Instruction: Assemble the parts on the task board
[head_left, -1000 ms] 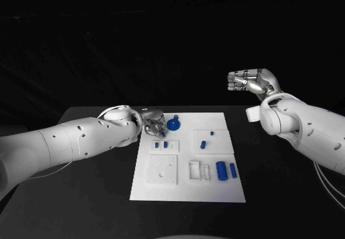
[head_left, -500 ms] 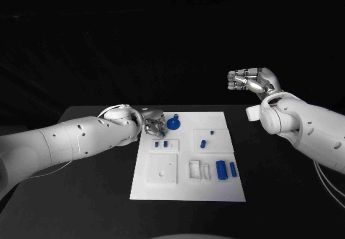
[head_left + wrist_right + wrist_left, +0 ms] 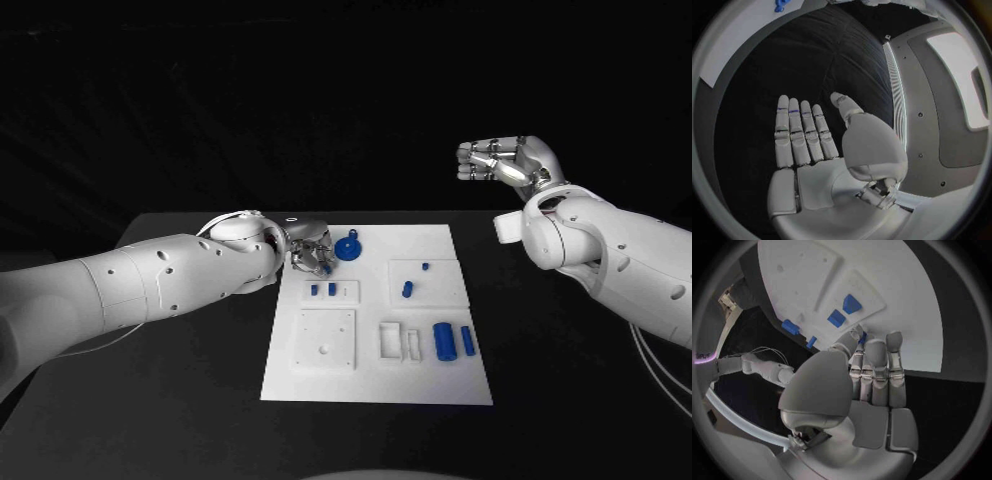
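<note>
So, head view: your left hand [image 3: 306,250] sits low at the board's [image 3: 378,385] far-left corner, fingers curled down beside the round blue part [image 3: 349,246]; you can't tell a grip from here. Other parts [image 3: 446,341] lie on the board, mid-desk [image 3: 577,400]. Right hand [image 3: 503,161] is raised well off it. Left wrist view: fingers [image 3: 877,365] together, a bit of blue between thumb and fingers; grip unclear. Right wrist view: fingers [image 3: 799,131] straight, thumb apart, holding nothing.

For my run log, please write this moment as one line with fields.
left hand: at task board far-left corner, grip unclear | right hand: raised off table, fingers apart, holds nothing | blue parts: lying on board
</note>
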